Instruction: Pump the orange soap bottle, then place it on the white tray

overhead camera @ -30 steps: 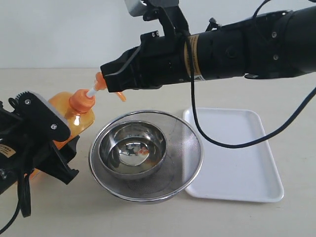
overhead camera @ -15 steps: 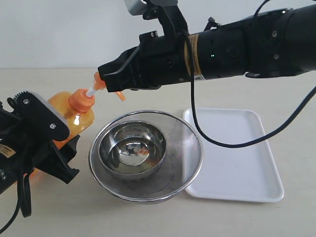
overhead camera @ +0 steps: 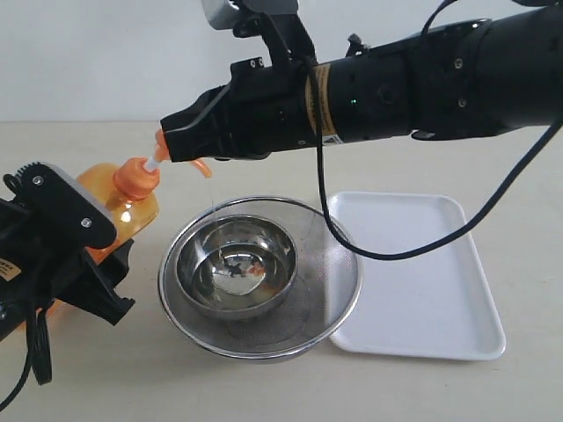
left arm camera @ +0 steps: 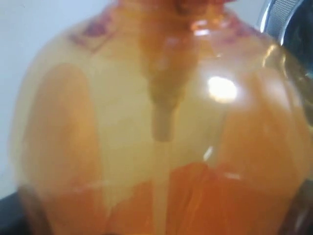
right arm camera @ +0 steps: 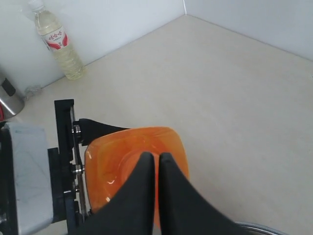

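While the exterior view is taking in the whole table, the left gripper [overhead camera: 104, 257] is sitting at the lower left of the frame with its black fingers clamped on either side of the orange soap bottle [overhead camera: 132, 207], spread only as wide as the body between them. The bottle is leaning up and to the right, off the white tray [overhead camera: 440, 290], which is lying flat at the lower right. The right gripper [overhead camera: 169, 142] is reaching in from the upper right with its jaws fully together, holding nothing and resting its tips on the orange pump head [overhead camera: 159, 141]. A thin thread of liquid [overhead camera: 212, 198] is falling from the spout into a small steel bowl [overhead camera: 182, 268], which is nested inside a larger mesh strainer [overhead camera: 330, 281] – the strainer is sitting just beside the tray's left edge.

From the left wrist, the bottle [left arm camera: 156, 122] is filling nearly the whole frame as a blurred orange mass, and the fingers are not showing clearly. A sliver of the strainer [left arm camera: 283, 14] is peeking in at the upper right.

From the right wrist, the right gripper [right arm camera: 153, 156] is pointing up from the bottom edge, its two black fingers [right arm camera: 144, 186] pressed flat against each other over the bottle [right arm camera: 117, 161]. The left gripper [right arm camera: 66, 161] is flanking the bottle at the left. A clear bottle of pale liquid [right arm camera: 56, 41] is standing at the upper left – well apart from everything else.
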Action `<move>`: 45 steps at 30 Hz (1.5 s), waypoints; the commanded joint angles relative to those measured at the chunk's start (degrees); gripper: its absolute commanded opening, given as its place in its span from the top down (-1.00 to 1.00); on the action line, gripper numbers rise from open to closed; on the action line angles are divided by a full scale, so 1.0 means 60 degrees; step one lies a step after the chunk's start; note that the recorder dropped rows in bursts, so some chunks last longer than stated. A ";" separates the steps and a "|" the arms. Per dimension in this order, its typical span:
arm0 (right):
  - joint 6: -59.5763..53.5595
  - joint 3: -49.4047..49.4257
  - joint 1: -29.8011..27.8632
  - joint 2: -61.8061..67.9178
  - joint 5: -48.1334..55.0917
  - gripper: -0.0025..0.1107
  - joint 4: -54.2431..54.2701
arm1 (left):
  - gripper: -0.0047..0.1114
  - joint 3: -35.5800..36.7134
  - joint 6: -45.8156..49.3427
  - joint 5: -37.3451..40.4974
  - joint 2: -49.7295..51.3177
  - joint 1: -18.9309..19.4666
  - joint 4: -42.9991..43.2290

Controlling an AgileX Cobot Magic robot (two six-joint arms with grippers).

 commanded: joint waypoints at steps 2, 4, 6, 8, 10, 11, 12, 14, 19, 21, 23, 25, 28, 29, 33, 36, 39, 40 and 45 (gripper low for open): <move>0.0034 0.0202 0.0297 0.0628 -0.0245 0.96 -0.0867 | 0.84 -0.0195 -0.0412 -0.0491 -0.0101 -0.0153 0.1068; 0.0034 0.0202 0.0297 0.0629 -0.0245 0.96 -0.0890 | 0.84 -0.0195 -0.0453 -0.0491 -0.0101 -0.0153 0.1160; 0.0034 0.0202 0.0297 0.0629 -0.0245 0.96 -0.0872 | 0.84 -0.0212 -0.0517 -0.0491 -0.0101 -0.0153 0.1184; -0.0005 0.0202 0.0297 0.0629 -0.0245 0.96 -0.0871 | 0.84 -0.0226 -0.0518 -0.0491 -0.0101 -0.0153 0.1184; -0.0021 0.0202 0.0297 0.0629 -0.0245 0.96 -0.0892 | 0.84 -0.0216 -0.0518 -0.0461 -0.0101 -0.0153 0.1184; -0.0069 0.0202 0.0297 0.0629 -0.0245 0.96 -0.0841 | 0.84 -0.0216 -0.0518 -0.0461 -0.0101 -0.0153 0.1184; -0.0089 0.0202 0.0297 0.0629 -0.0245 0.96 -0.0844 | 0.84 -0.0234 -0.0518 -0.0460 -0.0101 -0.0153 0.1184; -0.0203 0.0202 0.0297 0.0629 -0.0245 0.96 -0.0819 | 0.84 -0.0231 -0.0518 -0.0441 -0.0101 -0.0153 0.1184; -0.0205 0.0123 0.0278 0.0281 0.0040 0.96 -0.0805 | 0.84 -0.0231 -0.0518 -0.0442 -0.0101 -0.0153 0.1098; -0.0162 0.0103 0.0278 -0.0019 0.0202 0.96 -0.0831 | 0.84 -0.0231 -0.0518 -0.0442 -0.0101 -0.0153 0.1053; -0.0162 0.0103 0.0278 -0.0374 0.0377 0.96 -0.0831 | 0.84 -0.0231 -0.0477 -0.0442 -0.0101 -0.0153 0.0977; -0.0080 0.0103 0.0190 -0.0680 0.0467 0.96 -0.0892 | 0.84 -0.0231 -0.0459 -0.0442 -0.0101 -0.0153 0.0934; 0.0275 0.0103 -0.0084 -0.1081 0.0416 0.96 -0.0998 | 0.84 -0.0231 -0.0462 -0.0460 -0.0101 -0.0153 0.0934; 0.0420 0.0103 -0.0199 -0.1194 0.0416 0.96 -0.1096 | 0.84 -0.0231 -0.0462 -0.0460 -0.0101 -0.0153 0.0934; 0.0825 0.0103 -0.0523 -0.1499 0.0434 0.96 -0.1505 | 0.84 -0.0231 -0.0443 -0.0460 -0.0101 -0.0153 0.0934; 0.1020 0.0103 -0.0660 -0.1518 0.0340 0.96 -0.1804 | 0.84 -0.0231 -0.0443 -0.0460 -0.0101 -0.0153 0.0934; 0.1258 0.0103 -0.0660 -0.1500 0.0339 0.96 -0.2121 | 0.84 -0.0231 -0.0456 -0.0443 -0.0101 -0.0153 0.0918; 0.1278 0.0103 -0.0660 -0.1477 0.0272 0.96 -0.2140 | 0.84 -0.0231 -0.0456 -0.0443 -0.0101 -0.0153 0.0918; 0.1306 0.0103 -0.0660 -0.1223 0.0042 0.96 -0.2129 | 0.84 -0.0231 -0.0473 -0.0442 -0.0101 -0.0153 0.0918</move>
